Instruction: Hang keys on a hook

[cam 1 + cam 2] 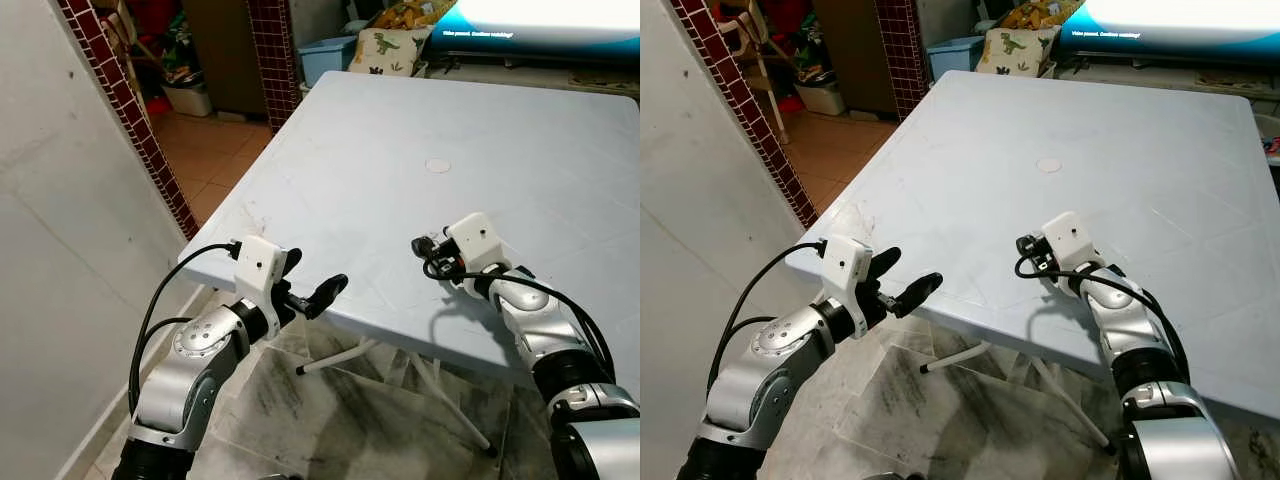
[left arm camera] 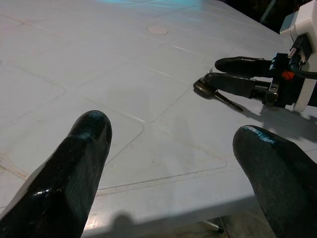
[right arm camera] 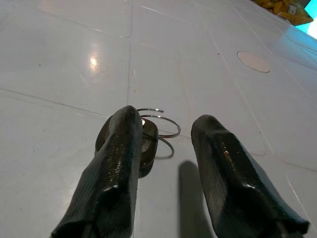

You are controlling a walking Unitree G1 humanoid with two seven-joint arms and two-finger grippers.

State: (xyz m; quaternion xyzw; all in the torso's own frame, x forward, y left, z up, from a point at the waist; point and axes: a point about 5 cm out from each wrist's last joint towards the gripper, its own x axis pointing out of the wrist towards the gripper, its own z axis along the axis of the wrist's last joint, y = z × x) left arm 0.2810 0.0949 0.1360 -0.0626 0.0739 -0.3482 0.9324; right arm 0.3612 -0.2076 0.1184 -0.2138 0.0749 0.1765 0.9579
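Note:
A dark-headed key (image 3: 147,145) on a thin wire ring (image 3: 166,125) lies flat on the pale plastic table (image 1: 400,150), near its front edge. My right gripper (image 3: 167,122) rests low over it, open. One finger (image 3: 119,163) covers part of the key head, and the other finger (image 3: 228,168) stands clear to the side. The left wrist view shows the key (image 2: 212,92) just under the right gripper (image 2: 212,72). My left gripper (image 1: 318,275) hovers open at the table's near left corner, pointing across the table toward the key, with nothing between its fingers.
A grey wall (image 1: 60,250) and a red-tiled pillar (image 1: 130,120) close in on the left. Table legs (image 1: 340,355) stand on the marble floor below. A round cap (image 1: 437,165) marks the table's middle. A dinosaur cushion (image 1: 388,50) and a blue bin (image 1: 325,55) sit beyond the far edge.

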